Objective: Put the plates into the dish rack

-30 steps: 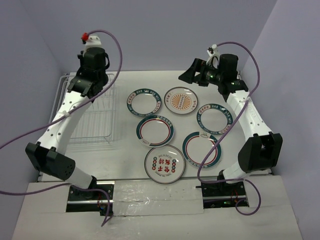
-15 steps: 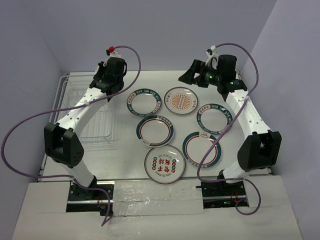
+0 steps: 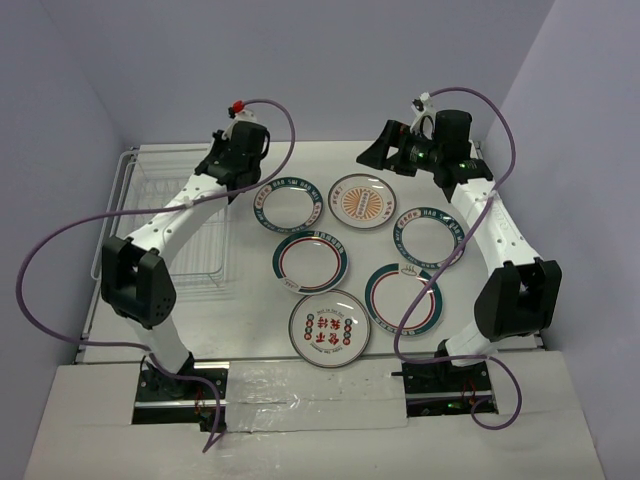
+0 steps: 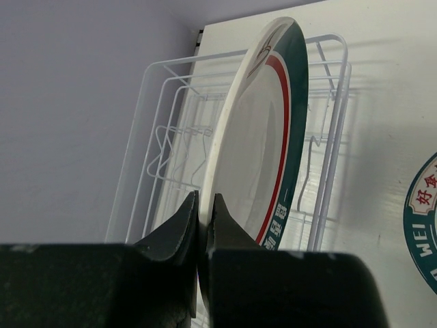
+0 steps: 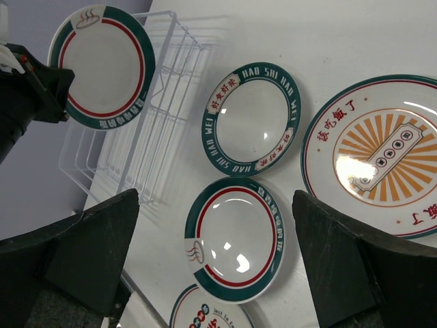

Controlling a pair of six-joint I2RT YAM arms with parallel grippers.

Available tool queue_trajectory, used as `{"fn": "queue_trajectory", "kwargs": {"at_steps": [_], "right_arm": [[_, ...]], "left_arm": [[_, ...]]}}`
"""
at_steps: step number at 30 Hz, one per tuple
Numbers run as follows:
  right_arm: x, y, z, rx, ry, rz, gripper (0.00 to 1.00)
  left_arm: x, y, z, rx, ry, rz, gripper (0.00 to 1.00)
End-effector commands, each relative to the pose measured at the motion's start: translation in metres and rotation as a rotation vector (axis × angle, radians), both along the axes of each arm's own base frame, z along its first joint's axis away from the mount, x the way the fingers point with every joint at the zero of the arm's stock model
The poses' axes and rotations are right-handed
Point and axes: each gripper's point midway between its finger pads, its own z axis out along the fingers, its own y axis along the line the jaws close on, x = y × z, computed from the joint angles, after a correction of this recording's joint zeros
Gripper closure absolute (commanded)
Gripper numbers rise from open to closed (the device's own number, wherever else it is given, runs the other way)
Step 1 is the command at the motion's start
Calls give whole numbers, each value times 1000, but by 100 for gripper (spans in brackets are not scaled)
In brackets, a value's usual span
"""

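Right tool (image 5: 215,236) — "HAO SHI WEI" plate (image 5: 250,119)

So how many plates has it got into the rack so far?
None yet: the dish rack looks empty. In hand, the left fingers pinch one green-rimmed plate upright by its edge, near the rack. Still to go: six plates lying flat on the table, the orange sunburst plate among them.

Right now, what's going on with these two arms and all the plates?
The left gripper pinches one green-rimmed plate by its rim, upright near the dish rack, which holds no plates yet. Six other plates lie flat on the table. The right gripper hangs open above them, holding nothing.
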Motion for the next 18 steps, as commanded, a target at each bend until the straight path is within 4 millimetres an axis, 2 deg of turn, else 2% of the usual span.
{"fn": "queue_trajectory", "kwargs": {"at_steps": [1, 9, 12, 15, 17, 18], "right_arm": [[4, -2, 3, 0, -19, 1, 0], [6, -3, 1, 0, -13, -1, 0], [10, -3, 1, 1, -6, 0, 0], [13, -2, 2, 2, -4, 2, 0], [14, -3, 1, 1, -1, 2, 0], [15, -2, -1, -2, 3, 5, 0]], "left_arm": [[4, -5, 9, -47, -50, 15, 100], [8, -6, -15, -22, -10, 34, 100], [9, -7, -23, -23, 6, 42, 94], [8, -11, -26, -44, 23, 16, 68], [8, -15, -27, -62, 37, -10, 54], [7, -15, -24, -69, 31, -16, 51]]}}
